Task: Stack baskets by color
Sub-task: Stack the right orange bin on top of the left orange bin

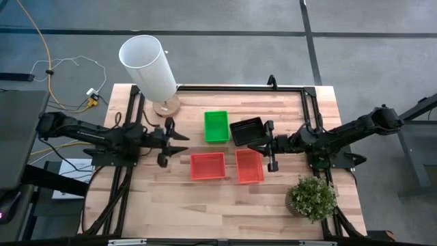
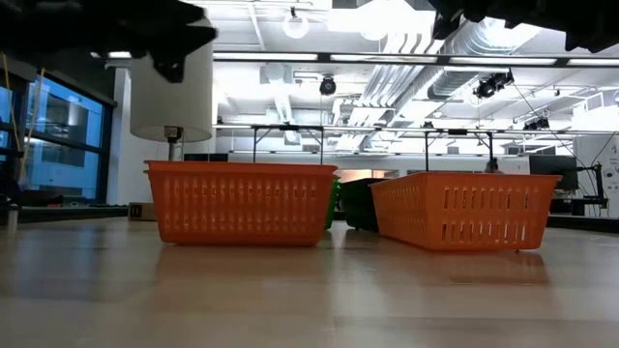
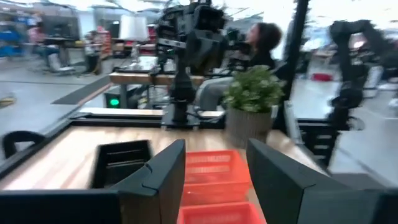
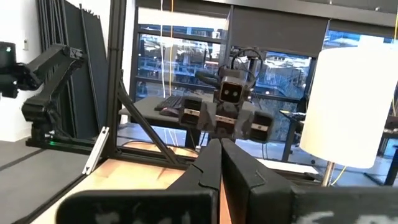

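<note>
Red baskets sit side by side in the middle of the table, one (image 1: 207, 166) on the left and one (image 1: 249, 167) on the right, with a green basket (image 1: 216, 126) and a black basket (image 1: 247, 130) just behind them on the far side. To the left of the baskets, the left gripper (image 1: 179, 143) hangs with its two fingers partly open, holding and touching nothing. Right of the baskets, the right gripper (image 1: 268, 147) hangs by the black one with its fingers pressed tight together, holding nothing.
</note>
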Controlling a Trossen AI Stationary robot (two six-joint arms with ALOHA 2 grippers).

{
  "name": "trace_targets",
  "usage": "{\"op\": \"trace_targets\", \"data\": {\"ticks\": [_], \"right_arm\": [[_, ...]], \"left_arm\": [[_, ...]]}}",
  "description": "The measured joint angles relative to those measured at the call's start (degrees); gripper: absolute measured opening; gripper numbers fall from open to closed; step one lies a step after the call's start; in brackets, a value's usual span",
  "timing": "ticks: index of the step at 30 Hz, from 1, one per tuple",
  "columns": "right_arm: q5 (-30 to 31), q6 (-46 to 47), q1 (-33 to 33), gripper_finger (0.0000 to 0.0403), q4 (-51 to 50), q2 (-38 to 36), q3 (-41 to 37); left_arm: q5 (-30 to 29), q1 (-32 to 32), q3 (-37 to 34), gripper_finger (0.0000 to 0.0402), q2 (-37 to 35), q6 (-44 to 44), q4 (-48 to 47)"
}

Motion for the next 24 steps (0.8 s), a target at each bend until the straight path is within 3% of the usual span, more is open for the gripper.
{"op": "trace_targets", "data": {"ticks": [10,24], "right_arm": [[0.0,0.12,0.0,0.0,-0.42,0.01,0.0],[2.47,1.93,0.0,0.0,-0.37,0.04,0.0]], "left_arm": [[-1.49,-2.57,-4.48,0.0158,-12.61,0.89,-0.89],[-3.27,-3.15,-4.48,0.0158,-13.25,3.39,-1.0]]}}
